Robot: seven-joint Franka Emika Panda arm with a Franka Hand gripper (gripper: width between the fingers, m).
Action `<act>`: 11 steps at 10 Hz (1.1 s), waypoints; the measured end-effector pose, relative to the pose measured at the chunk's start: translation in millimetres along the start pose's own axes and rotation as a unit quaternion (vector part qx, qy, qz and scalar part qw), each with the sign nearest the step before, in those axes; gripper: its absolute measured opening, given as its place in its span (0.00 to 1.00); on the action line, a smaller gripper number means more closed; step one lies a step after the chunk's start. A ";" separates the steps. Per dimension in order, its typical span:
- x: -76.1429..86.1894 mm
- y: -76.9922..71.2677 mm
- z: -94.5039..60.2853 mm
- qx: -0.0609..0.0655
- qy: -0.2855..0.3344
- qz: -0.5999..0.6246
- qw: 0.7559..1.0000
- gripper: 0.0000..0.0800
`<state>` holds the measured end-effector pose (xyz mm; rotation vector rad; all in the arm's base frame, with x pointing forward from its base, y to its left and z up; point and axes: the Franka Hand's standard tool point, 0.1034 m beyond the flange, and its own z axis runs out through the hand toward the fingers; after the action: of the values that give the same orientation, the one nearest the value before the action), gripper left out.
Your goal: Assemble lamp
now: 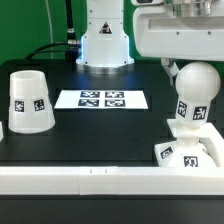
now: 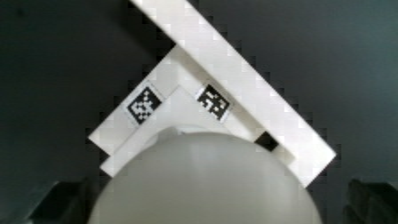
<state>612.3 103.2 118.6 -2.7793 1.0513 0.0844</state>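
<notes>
The round-headed bulb [image 1: 193, 97] stands upright in the socket of the flat square base [image 1: 172, 155] at the exterior view's right, by the front rail. My gripper [image 1: 190, 67] hangs right above the bulb's head. In the wrist view the bulb's head [image 2: 199, 170] fills the space between my dark fingers [image 2: 61, 202], which stand apart on either side without visibly touching it, so my gripper [image 2: 210, 208] is open. The base [image 2: 160, 120] with its tags shows beneath the bulb. The tapered shade [image 1: 30, 101] stands apart at the exterior view's left.
The marker board [image 1: 102, 99] lies flat on the black table in the middle. The arm's white pedestal [image 1: 105, 40] stands behind it. A white rail [image 1: 80, 180] runs along the table's front edge and also shows in the wrist view [image 2: 222, 55].
</notes>
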 end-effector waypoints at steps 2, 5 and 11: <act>1.2 1.6 0.1 -0.004 0.002 -0.087 0.996 0.87; 8.0 8.0 -2.0 -0.033 0.016 -0.263 0.964 0.87; 1.7 0.1 -1.7 -0.065 0.020 -0.500 0.863 0.87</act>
<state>613.6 101.7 120.1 -3.0610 -0.5032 -0.0435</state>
